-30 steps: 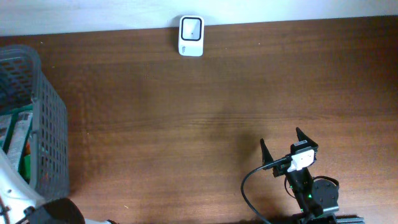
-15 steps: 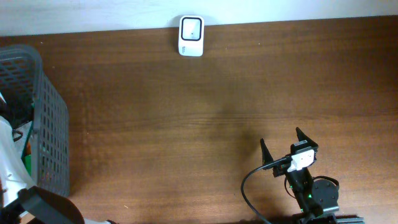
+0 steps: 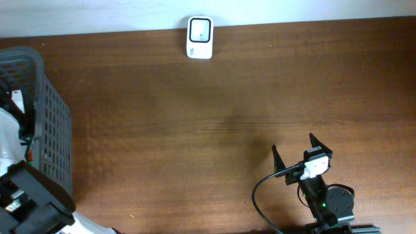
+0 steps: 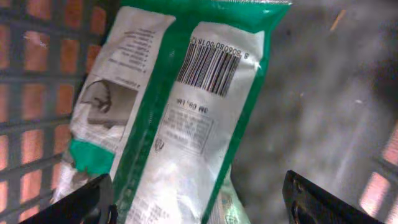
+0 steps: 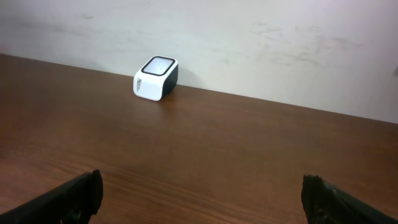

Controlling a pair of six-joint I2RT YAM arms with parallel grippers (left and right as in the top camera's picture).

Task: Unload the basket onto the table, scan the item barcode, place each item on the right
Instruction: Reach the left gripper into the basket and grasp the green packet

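Green-white packet [image 4: 180,118], black barcode [image 4: 208,67]; grey basket [image 3: 55,130]; white-black scanner [image 3: 199,38].

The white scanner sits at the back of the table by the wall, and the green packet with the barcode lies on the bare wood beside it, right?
Not quite. The white scanner does sit at the back of the table by the wall, but the green packet with the barcode lies inside the grey basket, as the left wrist view shows.
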